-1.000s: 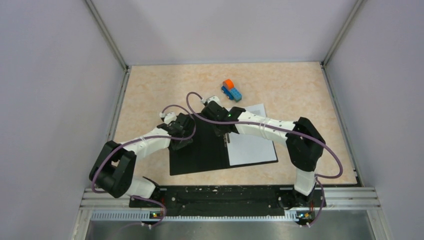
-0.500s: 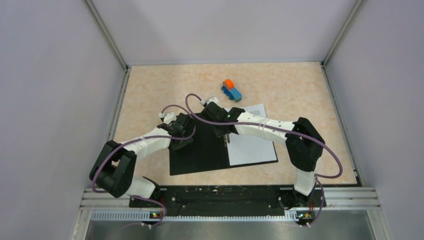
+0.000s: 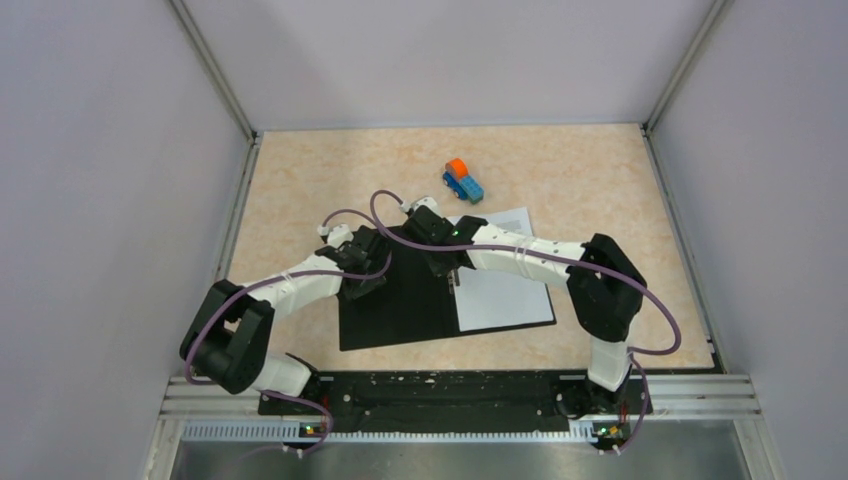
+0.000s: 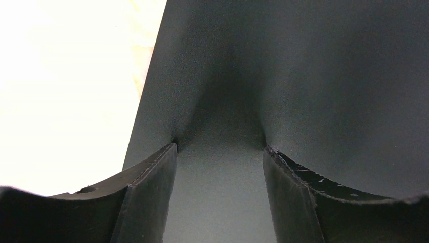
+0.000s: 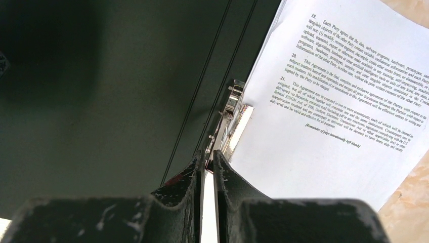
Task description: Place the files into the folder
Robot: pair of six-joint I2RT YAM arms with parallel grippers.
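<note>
Just below the tips of my right gripper (image 5: 206, 162) the metal clip (image 5: 232, 114) is not yet gripped. The files (image 5: 329, 91) lie just right of it, on the open folder (image 5: 101, 101). My left gripper (image 4: 220, 149), jaws wide, holds the folder flat. I should work the clip slowly so no sheet slips.
</note>
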